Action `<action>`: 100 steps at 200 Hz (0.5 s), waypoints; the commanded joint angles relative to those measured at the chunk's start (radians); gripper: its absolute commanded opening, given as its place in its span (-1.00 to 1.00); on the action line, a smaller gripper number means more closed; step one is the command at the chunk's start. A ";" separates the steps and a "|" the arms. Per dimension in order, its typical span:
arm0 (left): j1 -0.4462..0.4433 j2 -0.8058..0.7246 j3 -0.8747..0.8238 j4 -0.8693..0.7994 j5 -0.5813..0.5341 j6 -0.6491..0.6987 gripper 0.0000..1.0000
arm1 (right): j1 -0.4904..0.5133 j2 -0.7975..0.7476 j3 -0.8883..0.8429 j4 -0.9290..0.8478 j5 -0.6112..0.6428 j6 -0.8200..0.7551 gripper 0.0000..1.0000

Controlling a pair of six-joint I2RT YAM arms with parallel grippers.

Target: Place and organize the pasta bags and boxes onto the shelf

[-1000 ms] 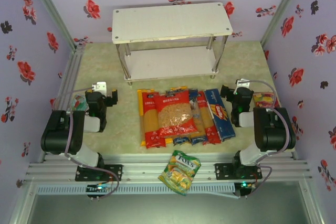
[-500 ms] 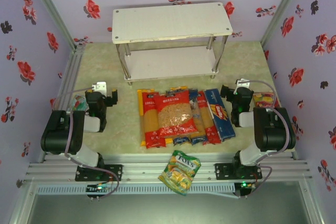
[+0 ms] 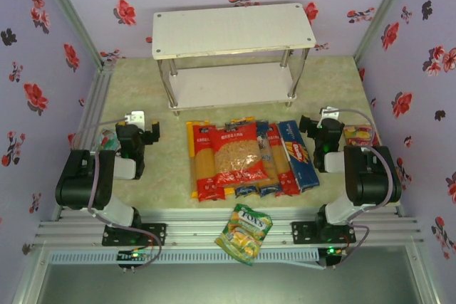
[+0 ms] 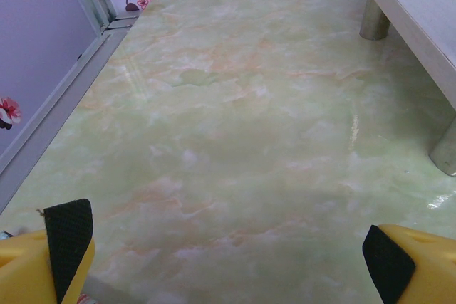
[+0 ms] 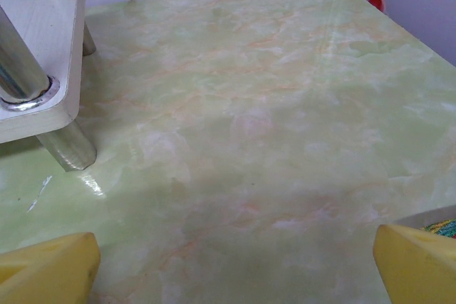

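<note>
Tabletop (image 4: 235,126) is bare ahead of both grippers up to the shelf (image 3: 233,30); its metal legs (image 5: 20,69) and the central pasta packs (image 3: 246,158) obstruct passage.

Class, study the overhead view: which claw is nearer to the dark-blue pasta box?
Right. The right claw sits just right of the dark-blue pasta box, near its far end; the left claw is beyond the whole row of packs, on the left.

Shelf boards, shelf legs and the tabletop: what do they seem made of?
Shelf boards: probably laminated wood composite, matte off-white, thick squared edge. Shelf legs: polished metal, likely steel, shiny reflective tubes. Tabletop: glossy marble-look surface, green with orange veins and glare; stone or printed film, cannot tell.
</note>
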 commanded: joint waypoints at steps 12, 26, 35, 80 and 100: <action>0.012 -0.015 0.025 -0.006 0.011 -0.023 0.99 | 0.005 -0.010 -0.005 0.017 -0.010 0.013 0.98; 0.013 -0.015 0.025 -0.007 0.012 -0.023 0.99 | 0.005 -0.010 -0.006 0.017 -0.010 0.013 0.98; 0.013 -0.015 0.025 -0.006 0.011 -0.022 1.00 | 0.005 -0.010 -0.006 0.017 -0.010 0.013 0.98; 0.012 -0.015 0.025 -0.005 0.011 -0.023 0.99 | 0.005 -0.010 -0.006 0.017 -0.010 0.013 0.98; 0.012 -0.014 0.025 -0.005 0.011 -0.023 0.99 | 0.005 -0.009 -0.006 0.017 -0.009 0.013 0.98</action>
